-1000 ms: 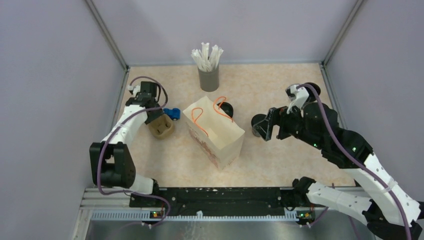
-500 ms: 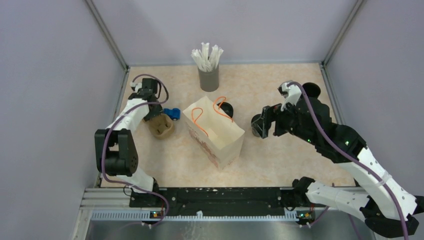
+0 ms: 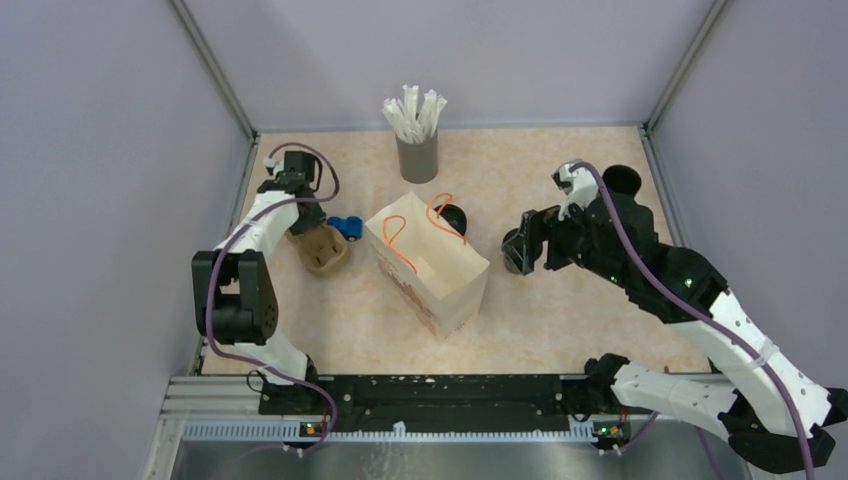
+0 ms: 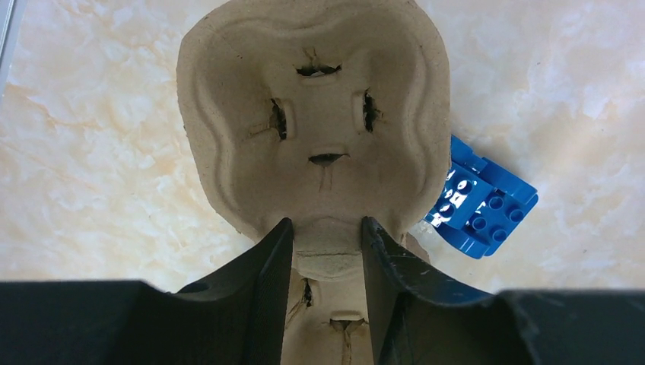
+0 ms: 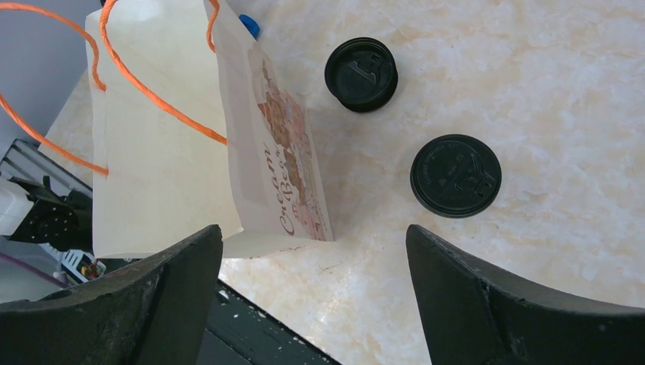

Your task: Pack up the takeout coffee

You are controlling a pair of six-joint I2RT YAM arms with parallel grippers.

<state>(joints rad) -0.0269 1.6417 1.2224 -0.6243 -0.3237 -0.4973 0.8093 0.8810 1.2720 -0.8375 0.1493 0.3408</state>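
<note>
The takeout coffee looks to be the black cup [image 3: 622, 180] at the far right, partly hidden behind my right arm. A brown pulp cup carrier [image 4: 316, 114] lies at the left. My left gripper [image 4: 325, 224] is shut on its middle ridge, one finger pressed against each side. My right gripper [image 5: 312, 296] hangs open over bare table, right of the white paper bag [image 5: 163, 152]. A cup with a black lid [image 5: 455, 176] stands just ahead of it. Farther off is a second black lid top [image 5: 361, 74]; I cannot tell whether a cup is under it.
A blue toy brick [image 4: 479, 198] lies against the carrier's right side. The bag [image 3: 428, 265] stands open mid-table with orange handles. A grey holder of white wrapped straws [image 3: 417, 150] stands at the back. Grey walls close in the left, right and back.
The left gripper's fingers have narrowed onto the carrier's ridge, and that wrist sits slightly farther back. The right arm has edged a little to the left, its jaws unchanged.
</note>
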